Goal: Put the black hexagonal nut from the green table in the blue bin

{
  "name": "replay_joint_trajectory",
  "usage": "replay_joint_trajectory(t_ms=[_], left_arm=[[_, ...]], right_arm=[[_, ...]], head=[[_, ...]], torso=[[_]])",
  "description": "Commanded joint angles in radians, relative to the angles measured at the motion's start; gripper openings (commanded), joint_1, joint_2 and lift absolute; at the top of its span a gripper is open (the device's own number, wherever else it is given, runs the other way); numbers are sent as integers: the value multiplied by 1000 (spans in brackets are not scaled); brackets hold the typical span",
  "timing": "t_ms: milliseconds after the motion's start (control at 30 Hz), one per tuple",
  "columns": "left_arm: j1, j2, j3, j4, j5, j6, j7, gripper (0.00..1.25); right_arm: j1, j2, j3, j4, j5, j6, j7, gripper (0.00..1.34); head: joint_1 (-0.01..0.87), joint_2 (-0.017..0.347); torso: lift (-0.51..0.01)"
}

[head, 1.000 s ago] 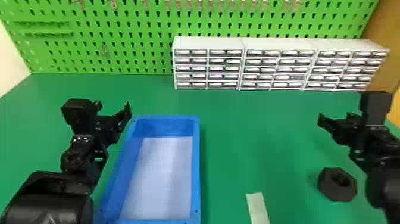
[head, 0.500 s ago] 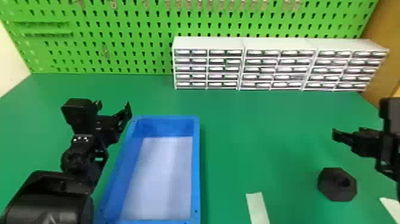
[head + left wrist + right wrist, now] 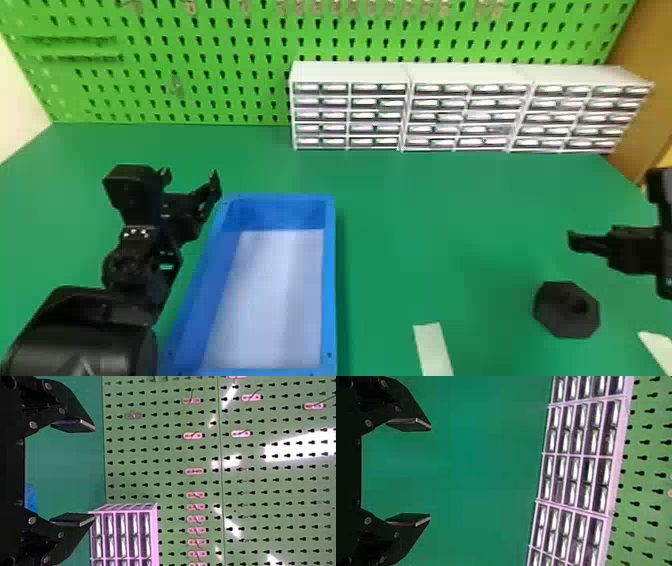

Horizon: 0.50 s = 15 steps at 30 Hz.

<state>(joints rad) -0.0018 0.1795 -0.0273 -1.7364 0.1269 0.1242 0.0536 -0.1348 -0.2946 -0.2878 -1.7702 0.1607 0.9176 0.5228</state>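
The black hexagonal nut lies flat on the green table at the right. Just behind and to the right of it, in the head view, is my right gripper, apart from the nut. The blue bin holds nothing on its pale bottom. My left gripper stays parked by the bin's far left corner. In the left wrist view the left gripper is open with nothing between its fingers. The right gripper is likewise spread wide and empty in the right wrist view.
White drawer cabinets line the back of the table before a green pegboard. A pale strip lies between bin and nut, and another pale piece is at the right edge. A brown panel stands at the back right.
My right gripper has moved right and come round to point more to the left, uncovering the pale piece at the right edge. The left arm, nut and bin have kept still.
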Motion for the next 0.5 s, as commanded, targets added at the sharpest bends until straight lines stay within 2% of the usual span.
replay_joint_trajectory(t_ms=[0,167,467], left_arm=[[2,0,1,0,-1,0,0,795],[6,0,4,0,0,0,0,795],[6,0,3,0,-3,0,0,795]], right_arm=[[4,-21,16,-5,23,43,36,877],[6,-43,44,-5,48,76,65,879],[-5,-115,87,-1,122,161,191,879]], head=[[686,52],[686,52],[686,52]], torso=[[-97],[-97],[-97]])
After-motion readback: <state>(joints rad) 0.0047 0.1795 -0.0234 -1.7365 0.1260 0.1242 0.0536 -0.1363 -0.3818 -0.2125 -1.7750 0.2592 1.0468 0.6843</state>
